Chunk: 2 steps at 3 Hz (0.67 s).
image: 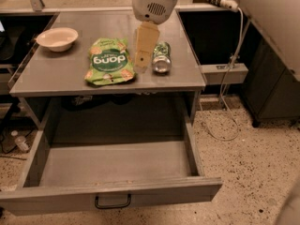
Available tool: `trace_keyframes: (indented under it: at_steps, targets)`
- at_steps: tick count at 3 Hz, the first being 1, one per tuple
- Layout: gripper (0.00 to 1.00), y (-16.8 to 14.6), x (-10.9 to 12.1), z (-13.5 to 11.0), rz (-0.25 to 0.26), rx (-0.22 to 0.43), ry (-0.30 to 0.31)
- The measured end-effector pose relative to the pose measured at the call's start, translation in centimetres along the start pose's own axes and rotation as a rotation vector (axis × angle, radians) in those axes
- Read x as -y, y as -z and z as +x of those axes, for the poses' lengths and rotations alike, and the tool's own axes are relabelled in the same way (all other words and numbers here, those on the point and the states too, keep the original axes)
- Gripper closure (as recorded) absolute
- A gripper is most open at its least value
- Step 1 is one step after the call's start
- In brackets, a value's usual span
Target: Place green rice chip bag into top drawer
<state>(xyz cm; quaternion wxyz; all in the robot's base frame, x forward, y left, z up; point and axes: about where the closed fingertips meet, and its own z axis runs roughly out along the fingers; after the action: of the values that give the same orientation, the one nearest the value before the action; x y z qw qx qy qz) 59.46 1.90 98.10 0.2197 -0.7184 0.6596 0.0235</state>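
Note:
The green rice chip bag point(108, 61) lies flat on the grey tabletop, its white "dang" lettering upside down to the camera. My gripper point(141, 67) hangs from the white arm above the table, pointing down, with its tip just right of the bag's right edge, between the bag and a green soda can point(161, 57). It holds nothing that I can see. The top drawer point(112, 193) is pulled fully open below the table. Its grey inside is bare, and its black handle point(112, 202) sits at the centre of the front panel.
A white bowl point(57, 38) stands at the table's back left. The green can lies on its side close to the gripper's right. A white cable point(229, 78) hangs at the right over the speckled floor. Dark cabinets stand at the right.

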Motion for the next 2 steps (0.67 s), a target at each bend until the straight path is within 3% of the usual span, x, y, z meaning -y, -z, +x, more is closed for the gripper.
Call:
trace_keyframes:
  at_steps: [1, 2]
  targets:
    - [0.0, -3.08, 2.36, -1.69, -0.045, -0.028, 0.02]
    - [0.0, -3.27, 2.64, -2.21, -0.038, -0.018, 0.024]
